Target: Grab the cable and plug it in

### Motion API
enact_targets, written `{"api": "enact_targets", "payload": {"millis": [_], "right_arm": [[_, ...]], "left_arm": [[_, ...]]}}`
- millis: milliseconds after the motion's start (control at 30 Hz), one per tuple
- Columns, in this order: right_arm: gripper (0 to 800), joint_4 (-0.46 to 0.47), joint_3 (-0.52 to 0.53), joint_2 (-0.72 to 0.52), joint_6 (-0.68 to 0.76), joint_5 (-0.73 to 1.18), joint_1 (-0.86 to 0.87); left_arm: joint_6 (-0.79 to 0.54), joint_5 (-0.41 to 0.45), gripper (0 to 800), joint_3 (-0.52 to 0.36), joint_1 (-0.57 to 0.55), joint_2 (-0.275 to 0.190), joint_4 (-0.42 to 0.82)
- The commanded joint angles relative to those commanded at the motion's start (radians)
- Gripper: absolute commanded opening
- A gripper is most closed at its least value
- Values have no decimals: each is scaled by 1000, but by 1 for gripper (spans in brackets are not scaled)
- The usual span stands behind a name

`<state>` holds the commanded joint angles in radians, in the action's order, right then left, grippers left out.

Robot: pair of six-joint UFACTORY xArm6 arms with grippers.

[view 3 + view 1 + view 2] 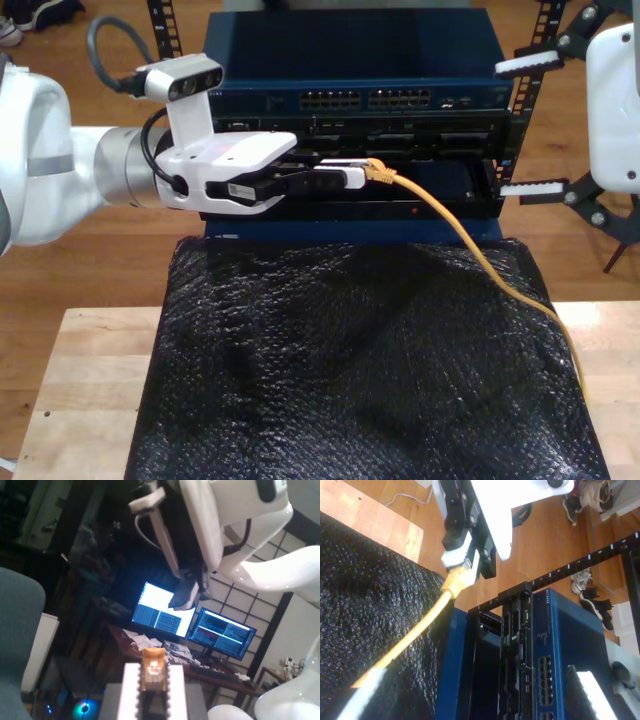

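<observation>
Cable end first: its plug sits pinched between the closed fingers of our first hand, which reaches in from 9 o'clock of the exterior view, right at the rack face. We cannot tell whether the plug touches a socket. From there the yellow line trails toward 5 o'clock across the black mat covering the counter. Our second hand waits spread wide and empty at 3 o'clock.

The grip looks shallow, so we judge a slightly skewed push could twist the plug in the fingers or jam it against the panel beside a port. Drag from the cable on the mat could also pull it off line.
</observation>
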<state>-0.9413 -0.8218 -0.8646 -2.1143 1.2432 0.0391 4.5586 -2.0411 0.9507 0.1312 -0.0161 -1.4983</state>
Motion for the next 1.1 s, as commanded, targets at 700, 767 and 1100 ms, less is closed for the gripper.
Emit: {"api": "enact_targets", "payload": {"millis": [700, 767, 1100], "right_arm": [[776, -2, -2, 26, -40, -26, -97], [773, -3, -3, 35, -40, -26, -98], [776, -43, -5, 86, -75, -84, -149]], "left_arm": [[11, -34, 21, 0, 5, 18, -37], [11, -34, 21, 0, 5, 18, -37], [11, -34, 22, 0, 5, 18, -37]]}}
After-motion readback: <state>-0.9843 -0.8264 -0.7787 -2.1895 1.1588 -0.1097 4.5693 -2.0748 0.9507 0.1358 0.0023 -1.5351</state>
